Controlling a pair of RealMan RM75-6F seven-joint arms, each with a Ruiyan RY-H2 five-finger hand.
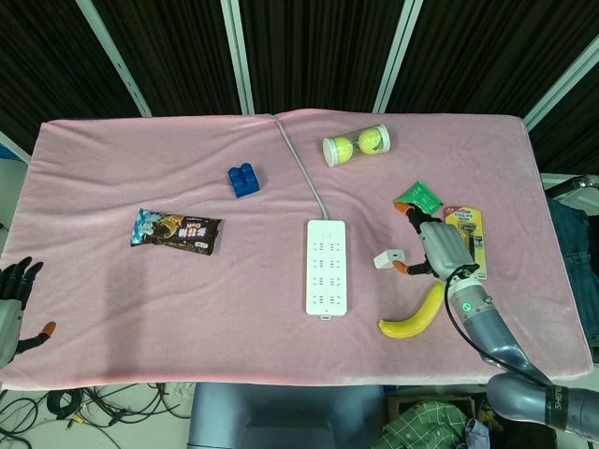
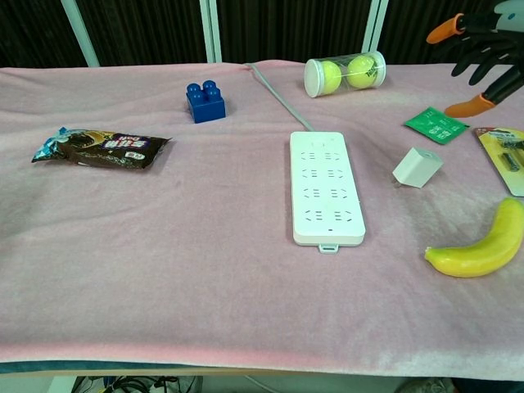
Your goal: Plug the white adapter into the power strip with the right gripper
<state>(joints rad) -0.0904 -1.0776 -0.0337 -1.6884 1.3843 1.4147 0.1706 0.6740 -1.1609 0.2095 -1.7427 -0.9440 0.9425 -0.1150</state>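
The white adapter [image 1: 387, 258] [image 2: 417, 166] lies on the pink cloth, a little to the right of the white power strip [image 1: 326, 266] [image 2: 325, 197]. My right hand [image 1: 434, 247] [image 2: 484, 59] hovers just right of the adapter, above the table, with its fingers spread and nothing in them. It does not touch the adapter. The strip's grey cord [image 1: 298, 159] runs to the table's far edge. My left hand [image 1: 13, 304] hangs open off the table's left front edge, holding nothing.
A banana [image 1: 415, 316] [image 2: 478, 250] lies in front of the adapter. A razor pack [image 1: 467, 237] and a green packet [image 1: 419, 197] [image 2: 435, 124] sit beside my right hand. Farther off are a tube of tennis balls [image 1: 356, 145], a blue brick [image 1: 243, 180] and a snack bar [image 1: 177, 230].
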